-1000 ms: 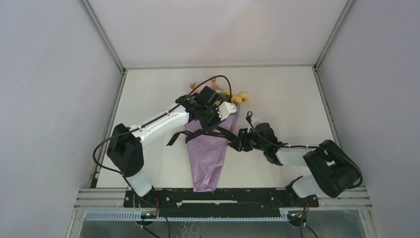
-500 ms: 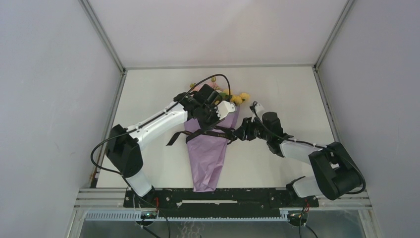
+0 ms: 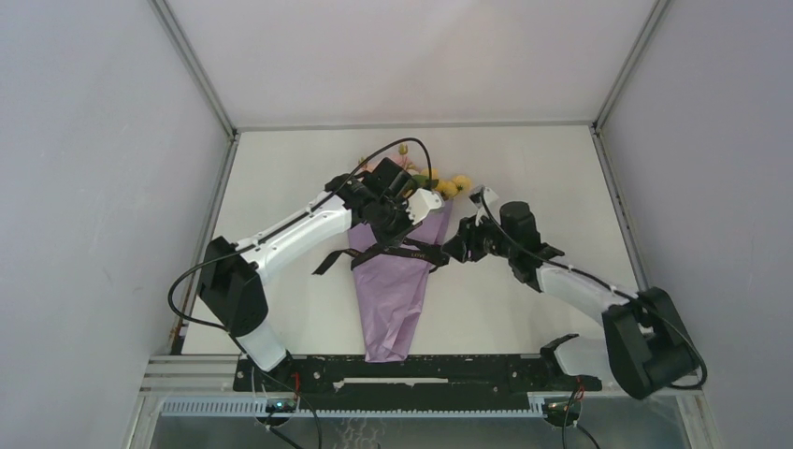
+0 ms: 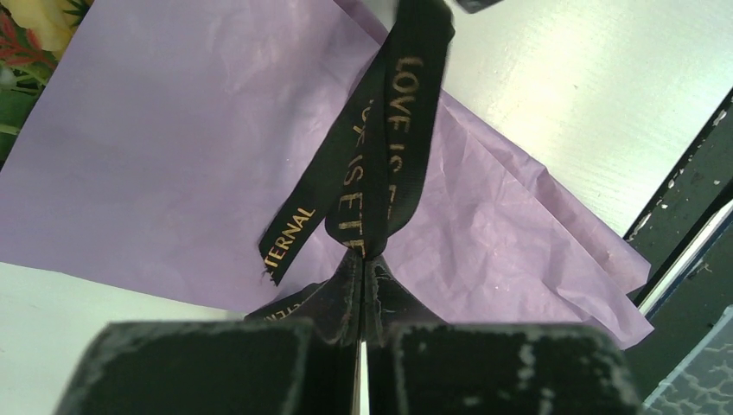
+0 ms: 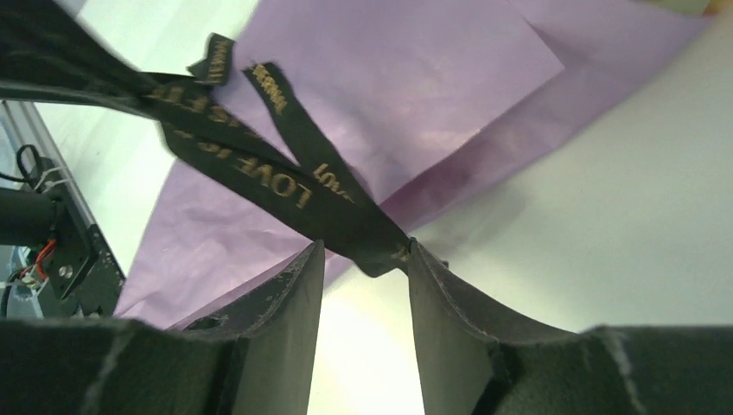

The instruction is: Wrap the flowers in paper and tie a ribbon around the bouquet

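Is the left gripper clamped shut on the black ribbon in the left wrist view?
Yes: the left gripper has its fingers pressed together on a fold of the ribbon above the purple paper.

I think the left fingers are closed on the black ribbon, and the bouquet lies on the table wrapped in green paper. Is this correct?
Not quite: the paper is lilac-purple, not green, as the left wrist view shows. The rest holds: the left fingers are closed on the black ribbon, and the bouquet lies on the table.
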You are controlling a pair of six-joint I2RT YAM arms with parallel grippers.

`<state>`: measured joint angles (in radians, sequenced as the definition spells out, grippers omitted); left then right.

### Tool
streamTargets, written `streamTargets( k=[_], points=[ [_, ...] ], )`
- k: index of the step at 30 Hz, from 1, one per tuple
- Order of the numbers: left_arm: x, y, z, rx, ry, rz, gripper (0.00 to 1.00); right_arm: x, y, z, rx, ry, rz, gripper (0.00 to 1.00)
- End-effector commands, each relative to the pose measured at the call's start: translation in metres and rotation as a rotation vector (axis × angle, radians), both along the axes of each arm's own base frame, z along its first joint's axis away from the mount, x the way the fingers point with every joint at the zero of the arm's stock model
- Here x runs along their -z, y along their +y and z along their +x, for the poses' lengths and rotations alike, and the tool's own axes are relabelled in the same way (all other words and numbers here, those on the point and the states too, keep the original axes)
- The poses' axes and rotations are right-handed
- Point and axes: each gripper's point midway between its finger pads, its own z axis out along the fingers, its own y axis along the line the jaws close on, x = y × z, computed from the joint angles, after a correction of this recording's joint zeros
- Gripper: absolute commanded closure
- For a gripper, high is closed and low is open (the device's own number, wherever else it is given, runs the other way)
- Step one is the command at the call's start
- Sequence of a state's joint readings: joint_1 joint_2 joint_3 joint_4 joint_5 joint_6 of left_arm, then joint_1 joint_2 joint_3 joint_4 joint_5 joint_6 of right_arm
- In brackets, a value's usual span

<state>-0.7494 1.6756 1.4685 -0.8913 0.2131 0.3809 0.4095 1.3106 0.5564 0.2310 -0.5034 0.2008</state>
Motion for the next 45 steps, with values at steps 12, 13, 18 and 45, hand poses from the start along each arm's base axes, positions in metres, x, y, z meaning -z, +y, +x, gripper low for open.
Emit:
streamTargets(
  k=[12,13,18,45],
  points=[
    [-0.027,-0.010,0.011,-0.061,-0.047,-0.092,1.00,-0.033,0.053,-0.072,-0.267,-0.240,0.030,0.51],
    [-0.026,-0.010,0.010,-0.059,-0.046,-0.089,1.00,-0.030,0.059,-0.073,-0.270,-0.241,0.031,0.51],
    [-0.025,-0.009,0.010,-0.062,-0.049,-0.085,1.00,-0.015,0.069,-0.051,-0.216,-0.265,0.018,0.50],
    [-0.024,-0.008,0.011,-0.056,-0.055,-0.077,1.00,-0.010,0.037,0.012,-0.056,-0.357,-0.017,0.46]
  ],
)
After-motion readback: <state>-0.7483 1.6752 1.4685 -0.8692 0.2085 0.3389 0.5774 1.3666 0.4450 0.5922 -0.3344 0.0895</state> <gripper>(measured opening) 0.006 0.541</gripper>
